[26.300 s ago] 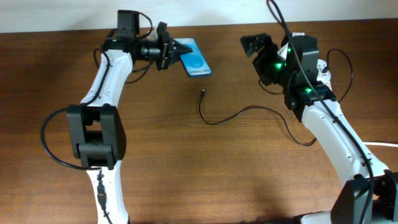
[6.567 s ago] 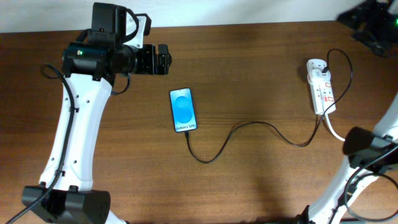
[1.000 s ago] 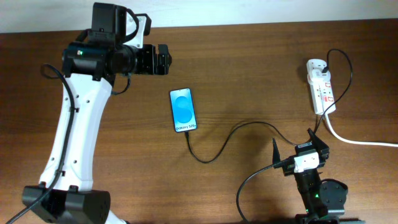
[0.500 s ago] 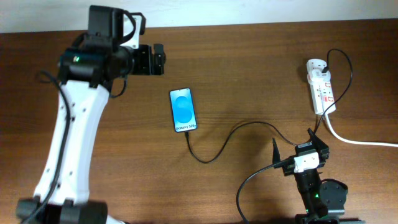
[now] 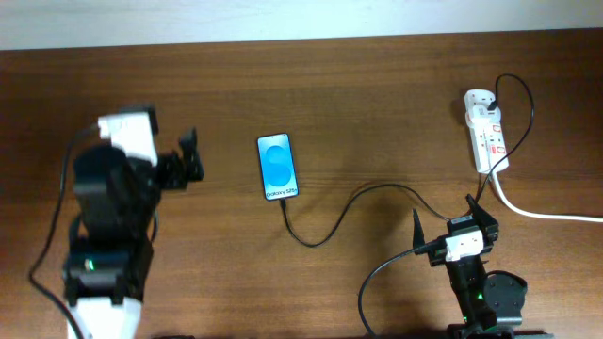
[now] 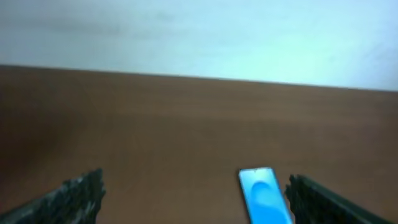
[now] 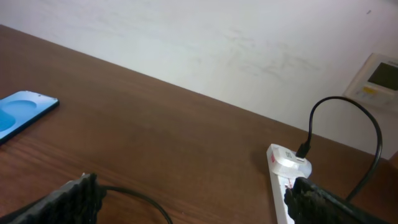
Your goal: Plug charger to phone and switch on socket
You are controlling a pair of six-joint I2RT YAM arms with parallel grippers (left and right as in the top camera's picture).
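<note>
The phone [image 5: 277,167] lies flat with its blue screen up, left of the table's middle. The charger [image 5: 363,193], a thin black cable, runs from the phone's near edge in a curl across to the socket [image 5: 489,132] at the far right. My left gripper [image 5: 192,158] is open, well left of the phone and apart from it. In the left wrist view the phone [image 6: 264,194] shows between my open left gripper [image 6: 199,205] fingers, far ahead. My right gripper [image 5: 448,219] is open above the cable, near the front. The right wrist view shows the socket [image 7: 283,180], cable [image 7: 140,200] and phone [image 7: 22,109] beyond my open right gripper [image 7: 196,205].
A thick white mains cord [image 5: 546,213] leaves the socket toward the right edge. A white wall [image 7: 186,37] with a small panel [image 7: 379,74] stands behind the table's far edge. My right arm's base [image 5: 485,292] sits folded at the front right.
My left arm has swung back from the far side toward the front left, its gripper now higher and farther from the phone. The right arm, phone and cable have also moved.
</note>
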